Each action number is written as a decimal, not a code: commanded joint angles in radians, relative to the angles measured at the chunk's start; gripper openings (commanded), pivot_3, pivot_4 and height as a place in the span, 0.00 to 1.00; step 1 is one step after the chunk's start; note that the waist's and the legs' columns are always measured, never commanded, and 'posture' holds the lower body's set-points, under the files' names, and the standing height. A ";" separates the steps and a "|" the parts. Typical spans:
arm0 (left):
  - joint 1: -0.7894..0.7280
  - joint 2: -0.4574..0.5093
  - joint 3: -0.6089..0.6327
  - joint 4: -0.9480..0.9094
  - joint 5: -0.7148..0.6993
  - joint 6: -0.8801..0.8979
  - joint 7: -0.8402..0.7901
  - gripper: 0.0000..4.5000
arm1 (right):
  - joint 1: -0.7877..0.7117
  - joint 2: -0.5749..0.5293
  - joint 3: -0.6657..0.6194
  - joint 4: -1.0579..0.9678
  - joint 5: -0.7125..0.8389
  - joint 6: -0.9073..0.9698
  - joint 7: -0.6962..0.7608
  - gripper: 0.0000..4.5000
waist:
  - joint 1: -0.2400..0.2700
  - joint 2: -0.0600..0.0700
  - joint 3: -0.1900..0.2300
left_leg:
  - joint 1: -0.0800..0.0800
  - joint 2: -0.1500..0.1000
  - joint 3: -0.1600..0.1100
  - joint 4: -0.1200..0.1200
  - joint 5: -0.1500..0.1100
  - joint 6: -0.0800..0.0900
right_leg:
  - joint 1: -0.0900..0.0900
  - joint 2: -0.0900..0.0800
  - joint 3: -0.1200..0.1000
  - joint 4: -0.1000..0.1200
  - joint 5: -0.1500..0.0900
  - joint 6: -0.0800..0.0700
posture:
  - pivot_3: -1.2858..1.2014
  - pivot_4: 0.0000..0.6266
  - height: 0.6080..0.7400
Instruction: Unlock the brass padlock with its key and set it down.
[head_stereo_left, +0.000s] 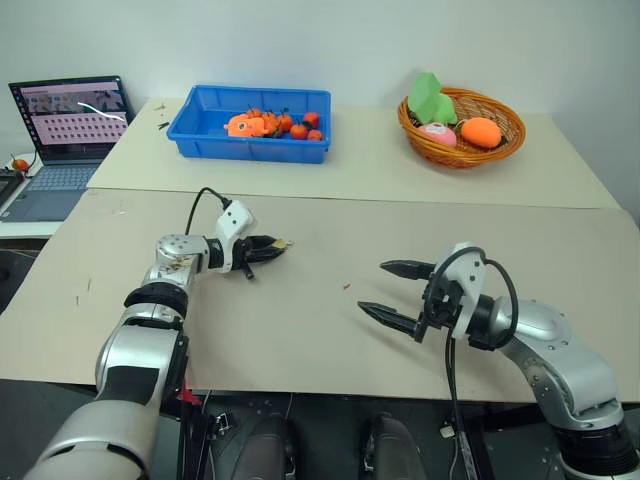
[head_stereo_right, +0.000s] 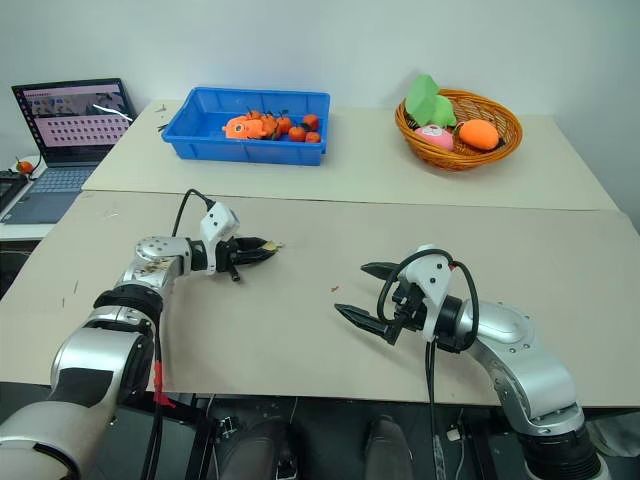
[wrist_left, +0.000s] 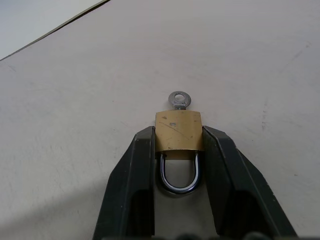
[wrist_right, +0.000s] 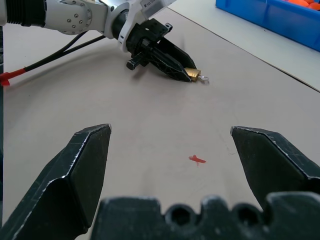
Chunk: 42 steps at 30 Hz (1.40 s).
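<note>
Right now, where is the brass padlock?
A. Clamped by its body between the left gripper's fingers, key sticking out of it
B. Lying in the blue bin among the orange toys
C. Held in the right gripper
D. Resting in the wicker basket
A: the left wrist view shows the left gripper squeezing the brass padlock by its sides, the key in its far end, while the right gripper stands open and empty.
</note>
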 joint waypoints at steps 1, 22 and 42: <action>-0.006 -0.014 0.004 0.007 0.012 -0.017 0.015 0.19 | -0.002 0.004 -0.009 -0.013 -0.006 -0.021 -0.013 1.00 | 0.003 0.000 0.000 | 0.000 0.000 0.000 0.000 0.000 0.000 | 0.000 0.000 0.000 0.000 0.000 0.000 | 0.52 0.24 0.43; 0.200 0.448 -0.025 -1.080 -0.326 0.596 -0.482 0.19 | -0.202 -0.124 0.286 0.235 -0.924 -0.713 -0.336 1.00 | -0.034 -0.001 0.002 | -0.007 0.002 0.001 0.001 0.002 -0.004 | -0.010 0.002 0.003 0.004 -0.005 0.006 | 0.52 0.24 0.43; 0.250 0.395 -0.027 -1.180 -0.372 0.645 -0.360 0.19 | -0.400 -0.022 0.411 0.466 -1.350 -1.297 -0.686 1.00 | -0.038 -0.001 0.002 | -0.011 0.001 0.002 0.006 0.002 -0.004 | -0.013 0.001 0.004 0.010 -0.005 0.003 | 0.52 0.24 0.43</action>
